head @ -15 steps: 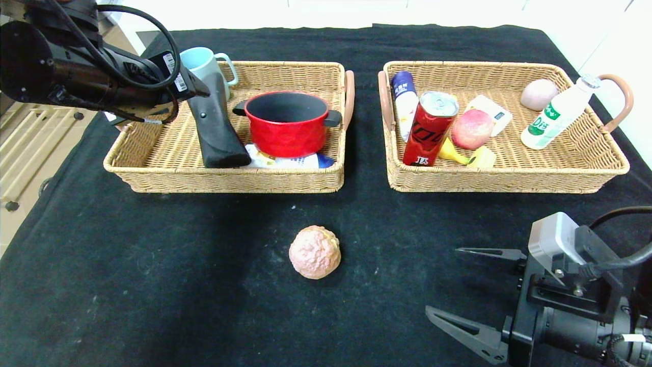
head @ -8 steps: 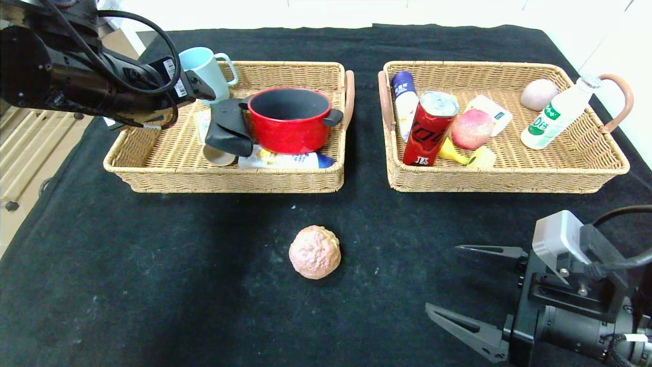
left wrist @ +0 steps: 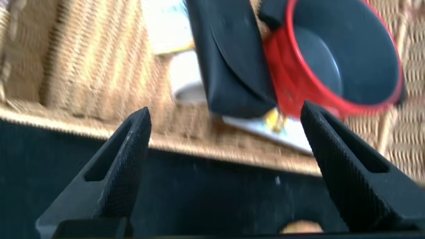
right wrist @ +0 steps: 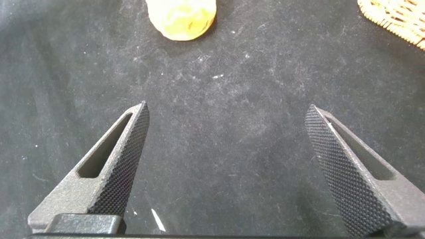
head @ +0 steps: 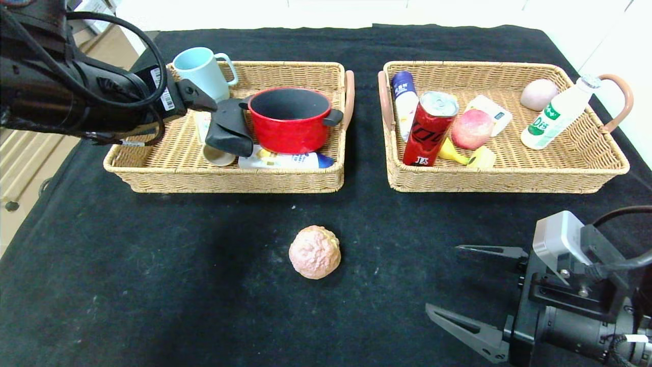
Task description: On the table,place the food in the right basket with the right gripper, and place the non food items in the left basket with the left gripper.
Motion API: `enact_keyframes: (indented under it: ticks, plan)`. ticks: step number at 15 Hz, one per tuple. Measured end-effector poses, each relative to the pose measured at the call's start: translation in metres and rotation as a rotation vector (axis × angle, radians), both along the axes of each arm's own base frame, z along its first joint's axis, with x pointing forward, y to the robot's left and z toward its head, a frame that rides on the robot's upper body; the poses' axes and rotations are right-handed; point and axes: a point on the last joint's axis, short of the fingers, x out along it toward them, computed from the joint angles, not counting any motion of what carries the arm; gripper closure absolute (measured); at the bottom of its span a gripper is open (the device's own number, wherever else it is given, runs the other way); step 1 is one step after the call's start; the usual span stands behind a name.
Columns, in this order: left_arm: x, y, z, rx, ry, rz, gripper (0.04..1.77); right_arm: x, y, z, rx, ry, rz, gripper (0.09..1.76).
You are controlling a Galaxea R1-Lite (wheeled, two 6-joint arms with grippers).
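The knobbly pink round pastry (head: 315,252) sits alone on the black cloth desk (head: 153,265), toward its front edge. My right end effector (head: 471,290) hovers released near the front right corner. My left end effector (left wrist: 226,169) hangs released over the woven left basket (head: 153,176), empty.

Wicker baskets (head: 229,178), glossy red pot (head: 288,133)

Black table cloth (head: 153,285), faintly speckled with pale flecks. Tan woven wicker on the left basket (head: 229,178) and right basket (head: 509,178) — pinkish-brown handles. Glossy red pot (head: 290,122), dark inside. Pale blue mug (head: 201,69). Matte black case (head: 229,130). Red can (head: 428,127), silver top. Mottled pink-and-cream bun (head: 315,252) — knobbly surface.
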Motion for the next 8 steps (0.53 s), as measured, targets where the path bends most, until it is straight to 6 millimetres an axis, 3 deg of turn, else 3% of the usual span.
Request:
enact_keyframes:
  ticks: [8]
  plan:
    - [-0.061,-0.041,-0.036,0.062,0.143,-0.245,0.12,0.001,0.000,0.001,0.005,-0.009,-0.005,0.14]
